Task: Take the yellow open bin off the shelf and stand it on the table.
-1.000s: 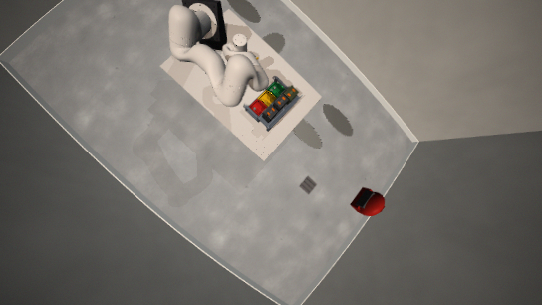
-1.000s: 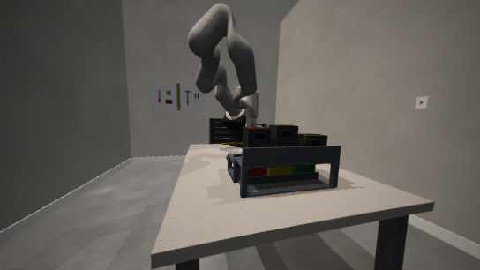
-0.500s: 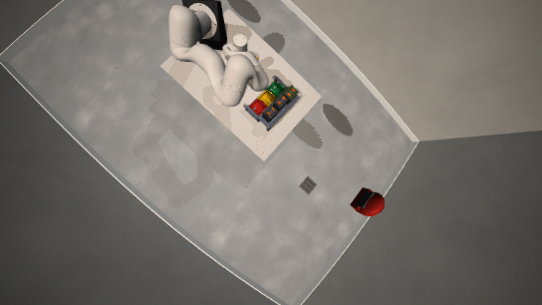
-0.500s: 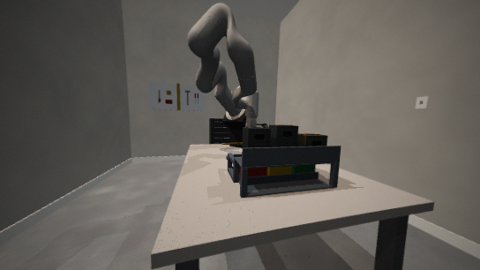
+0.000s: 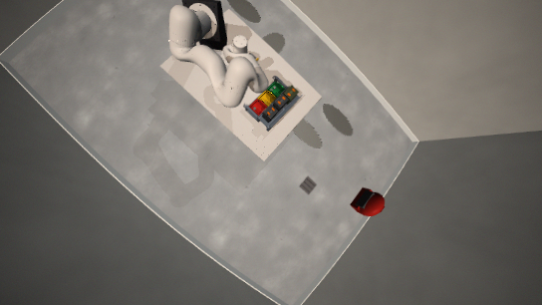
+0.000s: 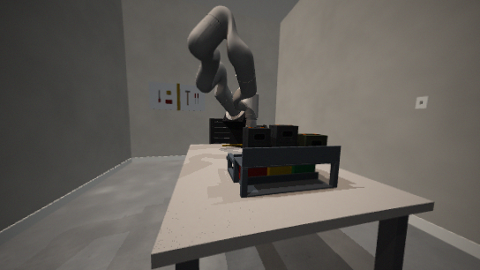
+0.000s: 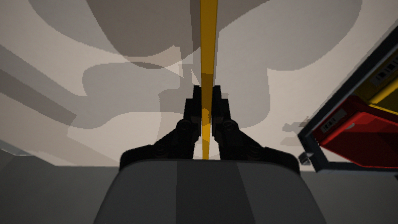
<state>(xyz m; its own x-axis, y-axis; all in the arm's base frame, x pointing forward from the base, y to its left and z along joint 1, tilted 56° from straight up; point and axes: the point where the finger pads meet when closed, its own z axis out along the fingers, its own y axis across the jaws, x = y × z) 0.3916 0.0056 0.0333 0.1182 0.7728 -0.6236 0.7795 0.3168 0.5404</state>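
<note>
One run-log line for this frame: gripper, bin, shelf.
gripper: shut on thin yellow bar | yellow bin: between red bin and green bin, release not done | shelf: on table

I find no text, number or brand that I can read in these views. On the far wall in the exterior view hangs a white poster (image 6: pixel 176 96) with red and dark marks and a yellow bar, but I see only shapes there, no letters. In the wrist view, the shelf (image 7: pixel 311 143) at the right carries two small pale label plates (image 7: pixel 334 120) with dark marks; they are too blurred for me to read. The small white plate (image 6: pixel 421 102) on the right wall shows only a dark spot.
</note>
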